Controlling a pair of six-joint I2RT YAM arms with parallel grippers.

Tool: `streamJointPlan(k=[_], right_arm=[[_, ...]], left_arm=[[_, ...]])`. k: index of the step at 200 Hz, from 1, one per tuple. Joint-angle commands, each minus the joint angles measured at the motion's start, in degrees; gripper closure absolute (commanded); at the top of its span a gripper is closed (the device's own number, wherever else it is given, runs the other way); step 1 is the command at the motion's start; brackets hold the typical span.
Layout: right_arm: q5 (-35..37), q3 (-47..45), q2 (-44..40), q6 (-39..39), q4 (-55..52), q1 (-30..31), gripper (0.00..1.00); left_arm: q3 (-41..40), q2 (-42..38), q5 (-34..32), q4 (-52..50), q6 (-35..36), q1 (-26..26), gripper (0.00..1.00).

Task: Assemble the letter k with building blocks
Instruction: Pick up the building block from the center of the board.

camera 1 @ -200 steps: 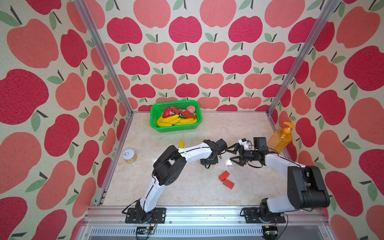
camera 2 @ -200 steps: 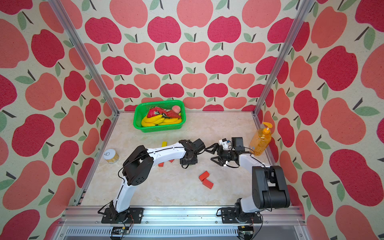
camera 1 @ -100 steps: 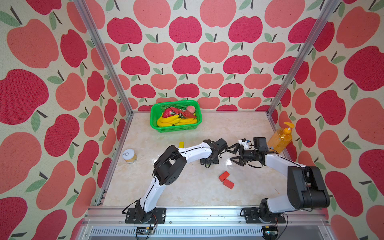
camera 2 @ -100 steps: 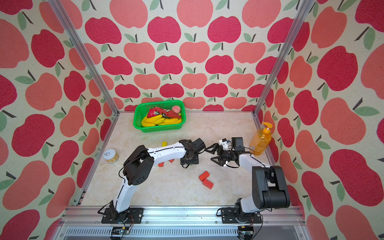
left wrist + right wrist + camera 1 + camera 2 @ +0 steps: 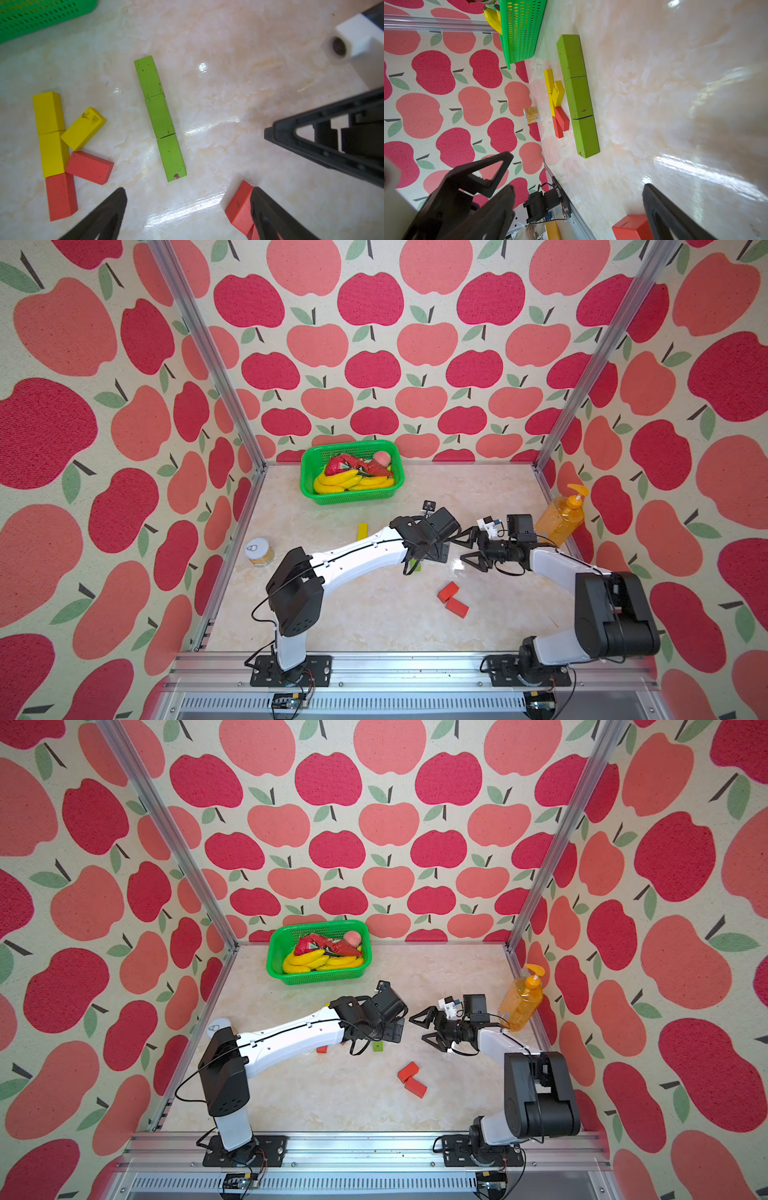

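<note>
Left claw [image 5: 189, 188] newly spread — green blocks [image 5: 160, 116] just beyond it, right claw [image 5: 578, 187] spread too

Three-block row [image 5: 160, 118] beside five-block cluster [image 5: 54, 149]; block pair [image 5: 452, 600] apart, nearer front; basket [image 5: 307, 466] at rear.

2 high overviews, 2 close wrist views

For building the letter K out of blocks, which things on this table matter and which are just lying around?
Part of the job: green blocks in a row, yellow blocks, red blocks set against the yellow ones, loose red blocks.

Just lying about: green basket, bananas, can, soap bottle.
</note>
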Motion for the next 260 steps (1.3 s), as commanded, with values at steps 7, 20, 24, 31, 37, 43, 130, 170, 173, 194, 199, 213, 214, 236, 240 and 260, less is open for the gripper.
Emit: streamJointPlan(k=[7,20,24,31,37,43,130,170,173,194,199,213,214,236,240,260], right_arm=[[1.63,-1.35,-2.9,1.33,1.81,-1.99,0.01],[2.12,-2.29,-4.58,1.76,2.65,-3.2,0.01],[2.41,-2.63,-5.01,1.87,2.81,-3.46,0.01],[3.08,-3.06,-5.42,1.76,3.09,-3.85,0.01],[3.53,-3.27,-5.39,1.86,3.13,-4.2,0.01],[3.17,-3.43,-5.14,2.14,3.25,-4.6,0.01],[2.34,-3.62,-4.29,2.39,3.49,-5.86,0.01],[2.0,-3.8,-5.08,2.52,3.57,-6.09,0.01],[1.93,-3.85,-5.19,2.56,3.66,-6.13,0.01],[4.05,-3.66,-4.98,1.59,2.35,-6.22,0.01],[3.27,-3.57,-4.77,1.82,2.48,-6.26,0.01],[0.98,-3.8,-4.7,2.93,4.06,-6.26,0.01],[0.96,-3.85,-4.76,2.93,4.08,-6.26,0.01],[2.37,-3.89,-5.67,2.39,2.94,-6.54,0.01],[2.09,-3.96,-5.82,2.54,3.15,-6.61,0.01],[3.13,-4.25,-6.27,2.42,3.15,-6.69,0.01]], left_arm=[[-6.2,-2.85,-2.76,3.28,16.35,-3.19,0.02],[-9.67,-4.53,3.3,7.11,21.54,-3.84,0.02],[-10.7,-5.01,5.71,8.31,23.14,-4.1,0.02],[-12.0,-5.42,9.49,10.12,25.34,-4.64,0.02],[-12.64,-5.71,12.14,11.05,26.85,-5.05,0.02],[-13.12,-5.71,14.0,11.65,28.12,-5.52,0.02],[-6.36,7.26,15.53,10.18,30.08,-10.02,0.14],[-3.41,10.68,12.56,9.82,28.59,-10.2,0.16],[-3.34,10.65,12.48,9.86,28.46,-10.2,0.16],[-2.3,10.98,11.15,9.39,27.52,-10.2,0.16],[-2.04,11.2,10.49,9.2,27.48,-10.15,0.16],[-1.47,11.94,8.76,8.98,27.4,-9.9,0.16],[-1.42,12.0,8.71,8.95,27.39,-9.87,0.16],[0.07,13.65,8.88,8.1,26.54,-9.06,0.18],[0.27,13.88,9.05,8.18,26.43,-8.98,0.18],[1.36,15.1,9.11,7.71,25.52,-8.88,0.21]])
